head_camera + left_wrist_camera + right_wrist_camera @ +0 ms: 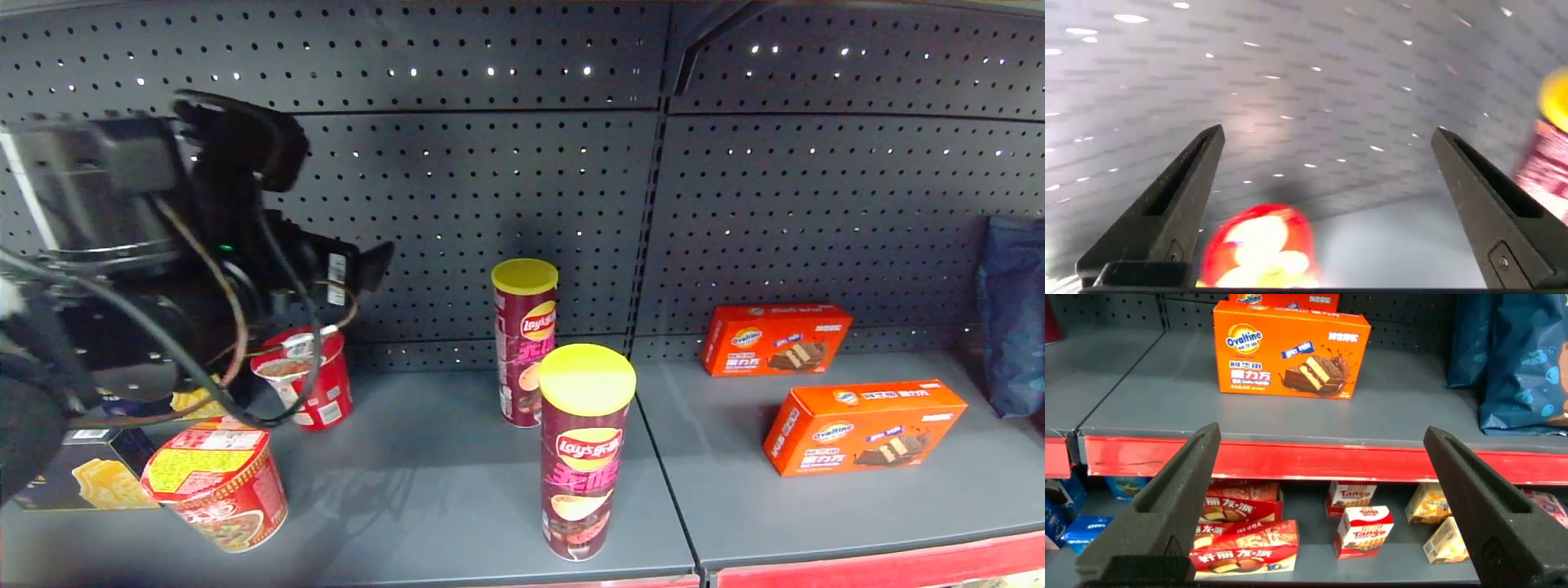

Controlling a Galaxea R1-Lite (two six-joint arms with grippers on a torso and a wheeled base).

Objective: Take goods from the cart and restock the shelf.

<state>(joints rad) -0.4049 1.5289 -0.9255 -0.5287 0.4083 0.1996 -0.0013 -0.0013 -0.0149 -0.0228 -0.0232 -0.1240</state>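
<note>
On the shelf (pixel 441 490), nine o'clock of the rear crisp tube (pixel 524 343), our left gripper (pixel 1327 131) hangs spread by the red noodle cup (pixel 304 377), apparently placed; next we should back out cleanly, right gripper (pixel 1323 433) spread too.

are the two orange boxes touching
Apart. The head view shows bare shelf between the rear box and the front box.

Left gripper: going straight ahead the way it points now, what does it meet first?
Probably the pegboard back panel: the open left gripper aims at it. The red noodle cup sits low between the fingers, below that line, so it might be brushed; depth is unclear.
</note>
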